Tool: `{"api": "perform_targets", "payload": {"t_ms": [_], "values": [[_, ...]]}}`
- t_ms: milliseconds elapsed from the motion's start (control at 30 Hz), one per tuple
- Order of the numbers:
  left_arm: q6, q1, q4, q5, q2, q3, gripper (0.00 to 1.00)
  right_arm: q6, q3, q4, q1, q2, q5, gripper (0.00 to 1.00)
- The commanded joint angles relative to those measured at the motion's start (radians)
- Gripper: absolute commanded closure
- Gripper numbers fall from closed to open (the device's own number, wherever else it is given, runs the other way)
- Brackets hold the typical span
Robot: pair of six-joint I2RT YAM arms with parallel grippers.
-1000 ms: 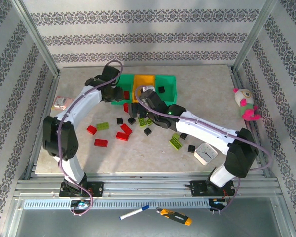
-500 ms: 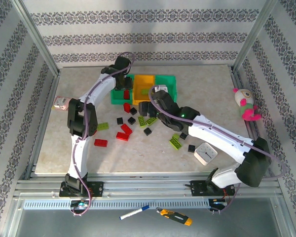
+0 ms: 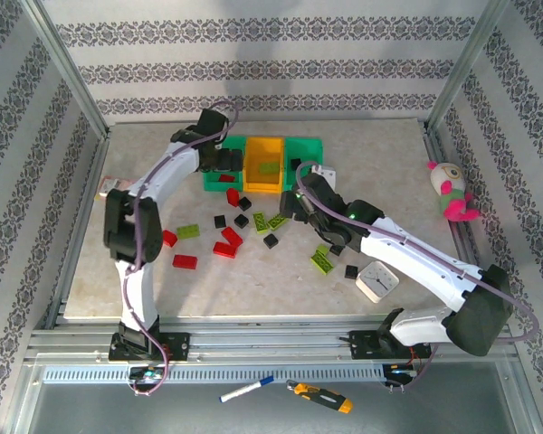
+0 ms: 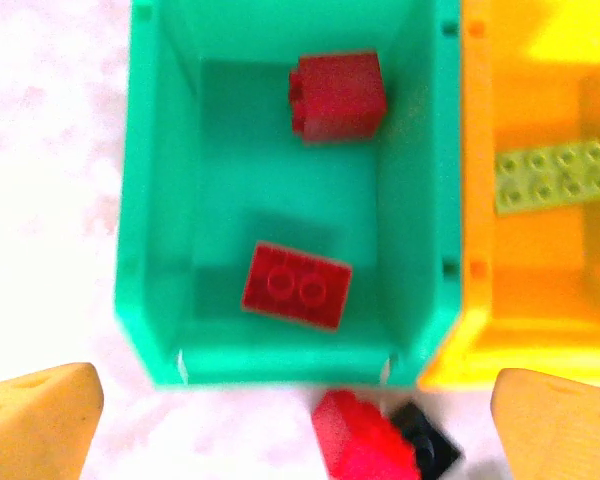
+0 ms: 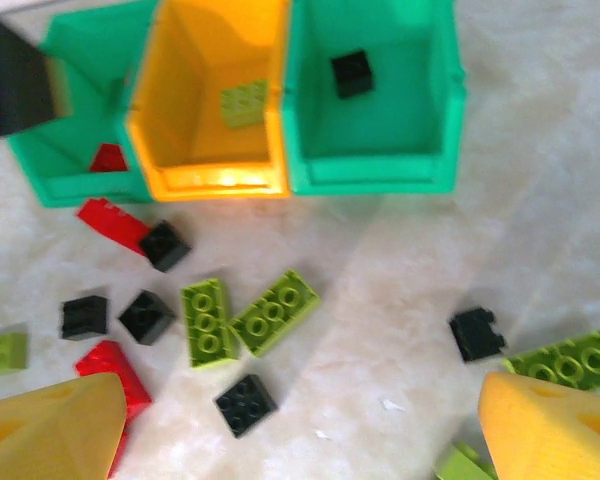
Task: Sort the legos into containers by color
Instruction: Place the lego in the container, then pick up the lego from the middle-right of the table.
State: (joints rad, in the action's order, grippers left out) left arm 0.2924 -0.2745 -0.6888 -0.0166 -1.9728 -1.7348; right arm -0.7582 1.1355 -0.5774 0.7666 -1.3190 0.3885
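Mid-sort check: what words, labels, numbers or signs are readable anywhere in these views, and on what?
No text can be read in any view.
Timer face: dark marks, too small to read.
Pink card: too small to read and partly hidden.
Lime brick studs: any lettering is blurred.
Marker: no legible print.

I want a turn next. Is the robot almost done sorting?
Not yet. Done: two red bricks in the left green bin, one lime brick in the orange bin, one black brick in the right green bin. In hand: nothing; left gripper and right gripper are open. Left: many loose bricks on the table.
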Motion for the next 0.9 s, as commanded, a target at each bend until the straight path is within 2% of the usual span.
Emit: {"api": "perform_targets", "payload": {"t_ms": [0,200,267,367,500,667,867], "values": [[-0.055,0.005,0.219,-0.08,0.189,0.199,0.01,-0.114,-0.037,-0.109,-0.027,-0.01,0.025,0.09],[-0.174,-0.047,0.563,-0.231,0.459,0.616,0.01,-0.33,-0.131,-0.141,-0.113,-0.026,-0.023,0.1],[-0.212,-0.078,0.628,-0.288,0.528,0.707,0.01,-0.41,-0.176,-0.128,-0.149,-0.019,-0.035,0.11],[-0.301,-0.12,0.675,-0.441,0.606,0.803,0.01,-0.506,-0.24,-0.088,-0.206,-0.012,-0.051,0.11],[-0.356,-0.197,0.745,-0.511,0.656,0.884,0.01,-0.552,-0.284,-0.038,-0.282,-0.029,-0.066,0.12],[-0.453,-0.29,0.737,-0.534,0.647,0.897,0.01,-0.551,-0.269,-0.002,-0.357,-0.097,-0.097,0.15],[-0.522,-0.325,0.742,-0.561,0.642,0.913,0.01,-0.548,-0.212,0.008,-0.391,-0.208,-0.139,0.17]]}}
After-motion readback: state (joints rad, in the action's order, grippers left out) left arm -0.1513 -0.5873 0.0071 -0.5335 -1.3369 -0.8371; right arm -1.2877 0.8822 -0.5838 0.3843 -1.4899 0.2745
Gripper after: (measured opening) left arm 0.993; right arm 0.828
